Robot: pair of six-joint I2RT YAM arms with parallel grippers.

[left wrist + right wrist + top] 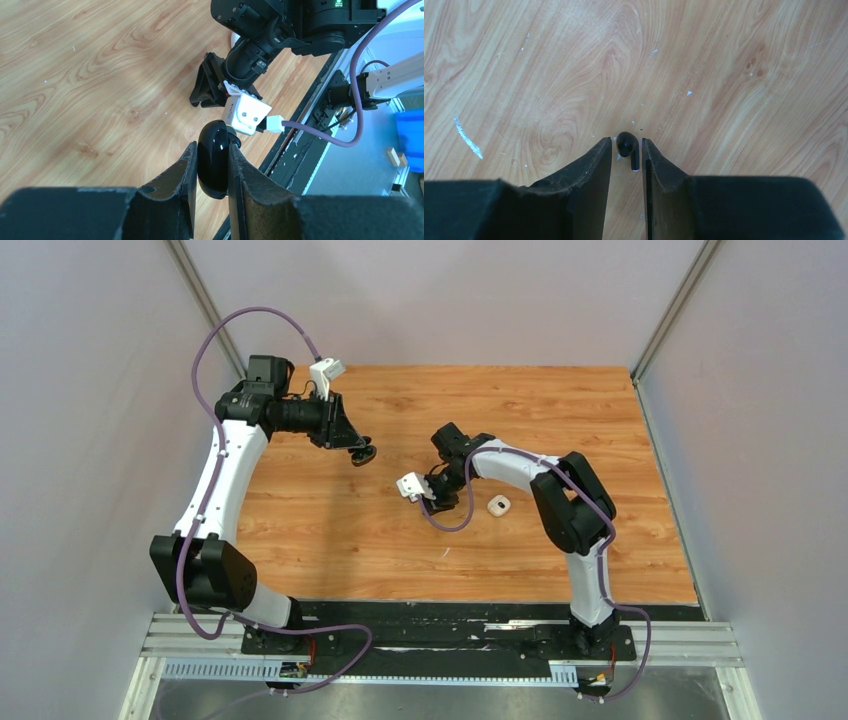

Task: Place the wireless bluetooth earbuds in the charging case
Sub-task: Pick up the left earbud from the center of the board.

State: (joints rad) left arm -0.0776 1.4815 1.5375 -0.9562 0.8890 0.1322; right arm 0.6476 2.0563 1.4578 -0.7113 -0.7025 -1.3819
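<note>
Black earbud [627, 146] sits right at the tips of the right fingers [591, 172]: round head just past the tips, short stem back in the gap. Right fingers are narrowly apart, not clamped. The stem is just short of the right-hand one and a sliver of counter [724, 75] shows between the head and the other. The bud looks to be lying on the wood, and the fingers are down low over it. I can't tell whether the tips touch the counter. Left fingers [181, 172] are closed tight on the black case [213, 162], a glossy oval pinched across its thin sides, with about half of it sticking out beyond the tips. It is held off the counter, and I can't tell from this angle whether the lid is up or down. In the top view the left fingers are over the left part of the counter, well apart from the right fingers, which are near the middle. The white case [499, 505] rests on the counter just right of the right fingers, not touching them. It has a dark spot in its centre, too small to make out.
</note>
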